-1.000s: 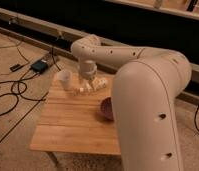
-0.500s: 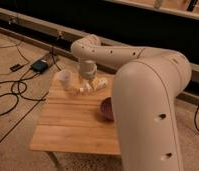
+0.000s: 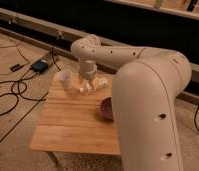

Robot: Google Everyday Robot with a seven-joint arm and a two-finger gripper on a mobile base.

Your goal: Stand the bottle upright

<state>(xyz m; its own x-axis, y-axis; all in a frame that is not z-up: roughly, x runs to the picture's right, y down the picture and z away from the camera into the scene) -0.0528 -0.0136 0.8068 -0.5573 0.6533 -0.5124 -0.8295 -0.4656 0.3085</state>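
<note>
Single camera view. The large white robot arm (image 3: 143, 100) fills the right foreground and hides the right edge of the light slatted wooden table (image 3: 73, 125); it also covers part of the round purple bowl (image 3: 107, 108). The gripper (image 3: 88, 78) points down over the far part of the table; its tip merges with the objects below it, so whether it is spread, closed or pinching anything cannot be told. The small slim whitish plastic bottle (image 3: 99, 83) lies on its side just right of the gripper, near the far edge; contact between them cannot be made out. A small white block with an orange piece (image 3: 84, 89) sits just in front of the gripper; a translucent whitish cup (image 3: 64, 79) stands upright to its left. The near part of the tabletop is bare wood; dark cables (image 3: 13, 92) cross the floor on the left. Arm, gripper and objects match the frame half a second earlier.
</note>
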